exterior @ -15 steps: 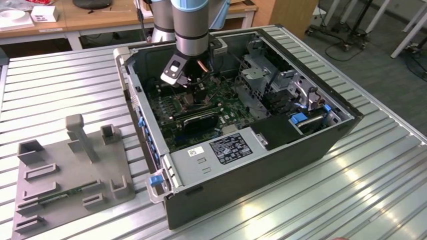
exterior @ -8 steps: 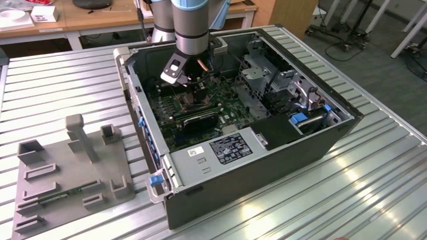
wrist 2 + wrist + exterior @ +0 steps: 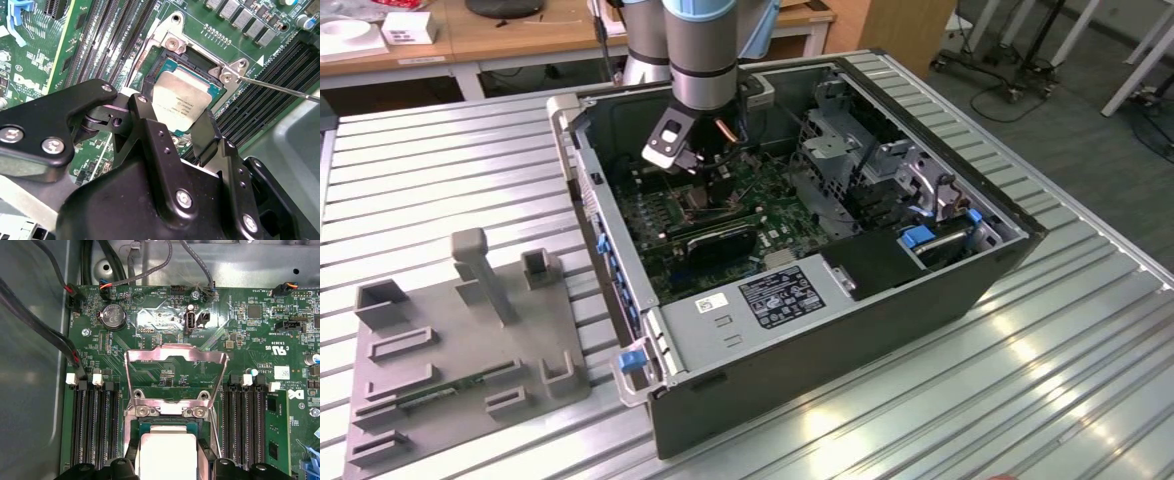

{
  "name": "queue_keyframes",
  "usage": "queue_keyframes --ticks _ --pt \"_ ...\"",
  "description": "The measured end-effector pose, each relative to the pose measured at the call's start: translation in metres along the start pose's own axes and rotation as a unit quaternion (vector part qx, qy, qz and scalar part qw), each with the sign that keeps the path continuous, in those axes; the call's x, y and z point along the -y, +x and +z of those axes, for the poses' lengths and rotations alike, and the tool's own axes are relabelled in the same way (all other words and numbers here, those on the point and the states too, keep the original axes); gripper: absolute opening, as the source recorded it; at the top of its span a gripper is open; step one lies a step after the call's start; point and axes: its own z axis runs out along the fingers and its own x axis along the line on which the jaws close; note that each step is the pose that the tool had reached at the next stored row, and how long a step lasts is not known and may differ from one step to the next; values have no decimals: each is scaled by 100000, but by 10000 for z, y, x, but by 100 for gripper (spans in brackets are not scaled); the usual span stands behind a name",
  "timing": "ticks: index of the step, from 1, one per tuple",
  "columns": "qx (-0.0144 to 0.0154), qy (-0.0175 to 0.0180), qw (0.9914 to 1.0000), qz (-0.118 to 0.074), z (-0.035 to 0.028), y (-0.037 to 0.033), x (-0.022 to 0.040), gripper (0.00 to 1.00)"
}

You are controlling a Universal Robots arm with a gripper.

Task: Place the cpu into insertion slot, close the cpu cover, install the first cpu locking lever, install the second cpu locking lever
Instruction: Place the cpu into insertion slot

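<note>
holding the cpu [image 3: 182, 102] at the insertion slot [image 3: 170, 42], fingers [image 3: 145, 122] narrowed on its edges and the cpu cover [image 3: 175, 352] raised open, i judge step one in hand; seating it seems to call for a level, square release.

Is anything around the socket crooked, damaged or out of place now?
Nothing stands out. The cpu is held in the gripper over the insertion slot, roughly in line with it, and the cpu cover stands open and looks unbent.
</note>
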Motion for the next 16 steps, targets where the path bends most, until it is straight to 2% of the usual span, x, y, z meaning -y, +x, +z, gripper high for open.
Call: queue_keyframes --ticks 16 --pt "-6 -5 100000 -3 18 0 1 54"
